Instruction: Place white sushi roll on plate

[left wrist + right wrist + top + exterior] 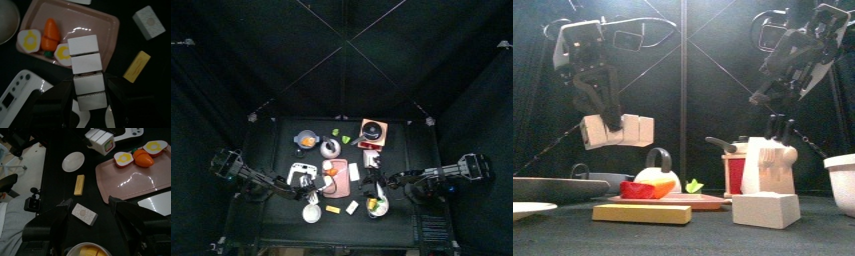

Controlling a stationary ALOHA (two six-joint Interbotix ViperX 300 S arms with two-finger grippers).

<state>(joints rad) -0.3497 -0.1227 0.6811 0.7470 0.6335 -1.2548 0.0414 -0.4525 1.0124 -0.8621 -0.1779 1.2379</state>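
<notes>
The white sushi roll (87, 65), a pale ridged block, is held off the table with my left gripper (89, 89) shut on its sides. In the front view the sushi roll (617, 130) hangs high at the left. The small white plate (73, 161) lies flat on the table near the front left, and its rim (524, 210) shows low in the front view, below and left of the roll. My right gripper (91, 204) is open above a white patterned block (85, 214) that lies on the table.
A pink tray (100, 20) carries a carrot and egg halves. A yellow bar (79, 184) lies between the plate and the white block. A bowl (840, 185) stands at the right, a red box (760, 165) behind, a dark pan (553, 187) at the left.
</notes>
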